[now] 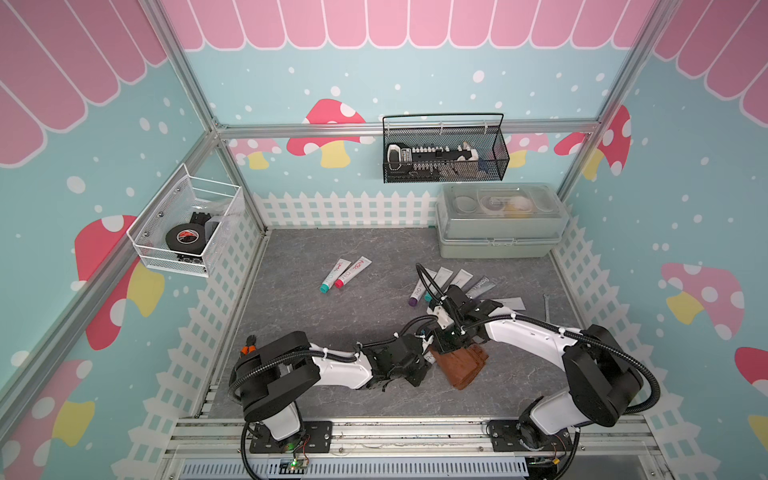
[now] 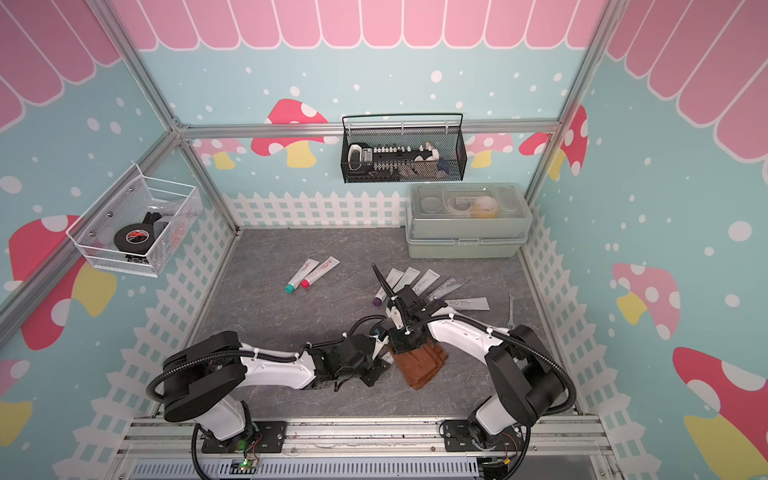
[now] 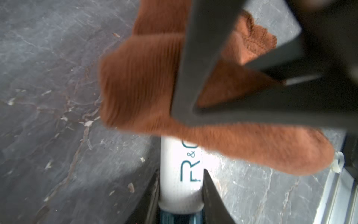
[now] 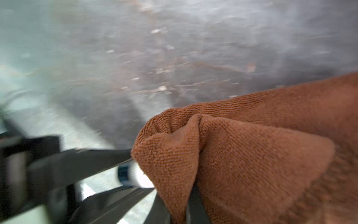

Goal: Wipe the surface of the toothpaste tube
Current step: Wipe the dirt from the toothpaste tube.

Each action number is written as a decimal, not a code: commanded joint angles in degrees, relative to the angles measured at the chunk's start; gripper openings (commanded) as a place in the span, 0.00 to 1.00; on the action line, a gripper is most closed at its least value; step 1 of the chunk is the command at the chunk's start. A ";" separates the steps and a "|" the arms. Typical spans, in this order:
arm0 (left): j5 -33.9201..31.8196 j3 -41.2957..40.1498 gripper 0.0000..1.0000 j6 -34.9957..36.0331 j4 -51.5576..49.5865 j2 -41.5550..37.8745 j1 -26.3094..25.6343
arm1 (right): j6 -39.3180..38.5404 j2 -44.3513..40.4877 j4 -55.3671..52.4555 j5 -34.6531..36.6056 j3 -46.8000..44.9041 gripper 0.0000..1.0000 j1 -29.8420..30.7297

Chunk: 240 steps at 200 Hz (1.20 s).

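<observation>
A white toothpaste tube [image 3: 180, 174] with teal lettering and a dark teal cap sits between the fingers of my left gripper [image 3: 181, 172], which is shut on it near the cap end. A brown cloth [image 3: 139, 83] drapes over the far part of the tube. My right gripper [image 4: 178, 209] is shut on a fold of the cloth [image 4: 251, 155], with the tube's cap end [image 4: 133, 175] showing beside it. In both top views the two grippers [image 1: 428, 357] [image 1: 451, 340] meet over the cloth [image 1: 461, 365] at the front middle of the table. The tube itself is mostly hidden there.
Two tubes [image 1: 345, 274] lie at the table's middle left and several more tubes [image 1: 453, 282] lie behind my right arm. A grey-green lidded box [image 1: 498, 224] stands at the back right. A metal tool [image 1: 546, 305] lies near the right fence. Wire baskets [image 1: 444, 149] [image 1: 187, 224] hang on the walls.
</observation>
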 commanded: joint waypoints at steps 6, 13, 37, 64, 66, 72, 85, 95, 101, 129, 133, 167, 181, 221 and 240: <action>-1.24 -0.20 0.27 0.61 -3.26 -0.57 0.05 | -0.09 3.92 -8.74 17.59 0.38 0.06 -1.85; -1.34 -0.48 0.27 0.53 -3.03 -0.75 0.08 | -0.01 3.94 -8.91 18.94 0.57 0.06 -2.53; -1.52 -0.58 0.27 0.56 -2.83 -0.48 0.13 | -0.09 3.94 -8.84 21.23 1.15 0.06 -4.30; -1.24 -0.49 0.27 0.60 -2.46 -0.02 0.10 | -0.85 2.83 -6.76 15.28 0.87 0.06 -4.82; -1.26 -0.47 0.27 0.57 -2.45 0.03 0.09 | -0.88 2.64 -6.51 14.61 0.75 0.06 -4.82; -1.27 -0.40 0.27 0.61 -2.48 0.10 0.14 | -1.02 1.92 -5.75 11.96 0.34 0.06 -4.76; -1.07 -0.23 0.27 0.66 -2.43 0.30 0.14 | -1.44 0.24 -3.81 5.63 -0.75 0.06 -4.71; -0.94 -0.07 0.27 0.58 -2.38 0.45 0.08 | -1.59 -0.72 -2.68 0.29 -1.45 0.06 -4.57; -0.87 -0.05 0.27 0.62 -2.34 0.55 0.13 | -1.54 -1.31 -1.94 -2.53 -2.02 0.07 -4.33; -0.92 0.30 0.27 0.70 -2.51 0.81 0.13 | -0.24 -3.85 1.28 -12.53 -4.47 0.07 -2.68; -0.92 0.30 0.27 0.68 -2.54 0.71 0.13 | -0.02 -4.15 1.42 -13.25 -4.71 0.07 -2.52; -0.89 0.21 0.27 0.70 -2.49 0.61 0.11 | 0.14 -3.75 0.02 -7.27 -5.27 0.07 -2.57; -0.89 0.15 0.27 0.69 -2.51 0.54 0.10 | 0.08 -1.51 -1.55 -1.59 -4.24 0.07 -3.60; -1.45 -0.81 0.27 0.53 -2.20 -0.24 0.15 | 0.87 2.72 -3.64 13.91 -1.63 0.07 -8.55; -1.62 -1.19 0.27 0.40 -1.85 -0.34 0.12 | 0.50 3.76 -3.87 16.80 -0.83 0.07 -10.23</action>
